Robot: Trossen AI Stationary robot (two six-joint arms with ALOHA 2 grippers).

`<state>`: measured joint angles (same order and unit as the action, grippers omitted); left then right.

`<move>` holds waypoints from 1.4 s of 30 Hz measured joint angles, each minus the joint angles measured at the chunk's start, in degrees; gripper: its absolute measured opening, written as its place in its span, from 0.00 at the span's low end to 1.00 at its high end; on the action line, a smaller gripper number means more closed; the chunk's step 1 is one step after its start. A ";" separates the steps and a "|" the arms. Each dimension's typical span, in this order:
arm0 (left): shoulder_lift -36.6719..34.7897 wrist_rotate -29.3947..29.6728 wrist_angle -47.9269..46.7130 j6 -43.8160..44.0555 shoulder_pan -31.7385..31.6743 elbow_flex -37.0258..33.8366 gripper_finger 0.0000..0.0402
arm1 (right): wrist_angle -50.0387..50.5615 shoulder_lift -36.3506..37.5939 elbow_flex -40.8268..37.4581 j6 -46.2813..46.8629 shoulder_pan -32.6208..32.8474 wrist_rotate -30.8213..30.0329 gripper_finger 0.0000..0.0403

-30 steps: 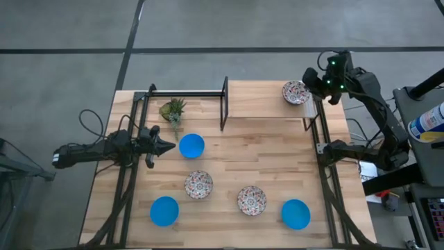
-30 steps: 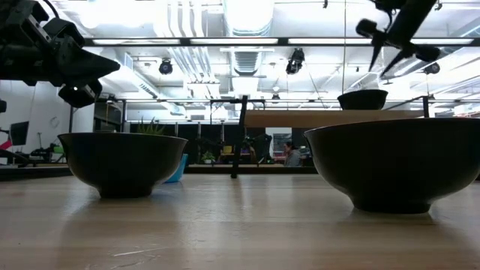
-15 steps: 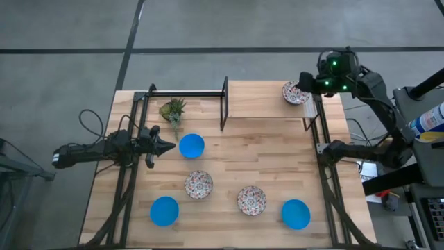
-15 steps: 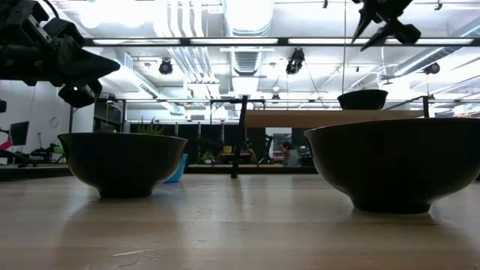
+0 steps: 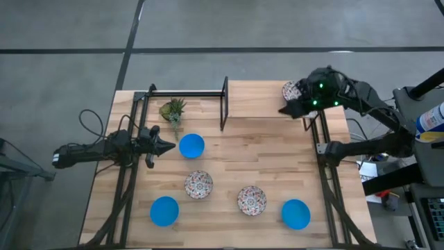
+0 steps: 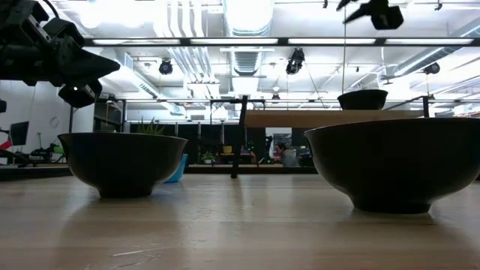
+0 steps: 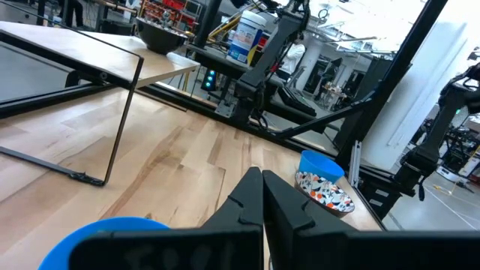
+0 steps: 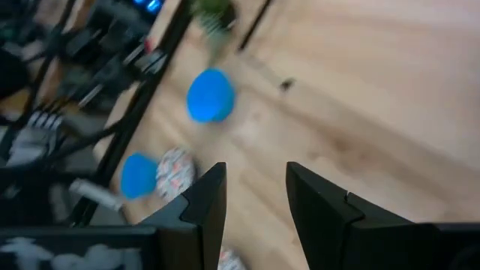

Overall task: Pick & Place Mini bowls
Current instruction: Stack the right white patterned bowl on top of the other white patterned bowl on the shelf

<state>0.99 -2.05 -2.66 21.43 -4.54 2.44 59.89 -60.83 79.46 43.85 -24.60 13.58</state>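
Judging from shape and finish, the mini bowls are rigid, light and smooth-glazed, likely brittle if dropped. The best hold appears to be the rim, one finger inside and one outside the wall, since the rounded outer wall would probably slip from a side pinch.

Six bowls sit on the bench (image 5: pixel 277 139). One patterned bowl (image 5: pixel 291 91) stands on the raised shelf (image 5: pixel 263 101) at the far right corner. A blue bowl (image 5: pixel 191 146) lies toward the left edge, near the small plant (image 5: pixel 173 110). Two patterned bowls (image 5: pixel 199 185) (image 5: pixel 251 200) occupy the middle. Two blue bowls (image 5: pixel 164 211) (image 5: pixel 296 214) sit along the near edge, toward the left and right corners. Every bowl stands upright and looks empty.

The right gripper (image 5: pixel 291 107) hangs above the shelf's front edge, just beside the patterned bowl there, fingers parted and holding nothing. The left gripper (image 5: pixel 166 146) waits at the left edge, fingers closed together and empty, pointing at the nearest blue bowl.
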 joint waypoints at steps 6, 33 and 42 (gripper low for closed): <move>0.02 0.00 0.00 0.00 0.00 0.00 0.00 | -3.73 -3.07 -0.02 4.90 11.58 -1.95 0.33; 0.00 0.00 0.00 0.00 0.00 0.00 0.00 | -12.69 -29.30 -0.09 8.52 35.22 0.60 0.28; 0.02 -0.02 0.00 0.00 0.00 0.02 0.00 | -10.78 -35.92 -0.09 8.70 36.62 0.49 0.29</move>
<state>1.02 -2.07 -2.66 21.43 -4.54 2.46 49.11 -96.75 79.37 52.56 12.02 14.07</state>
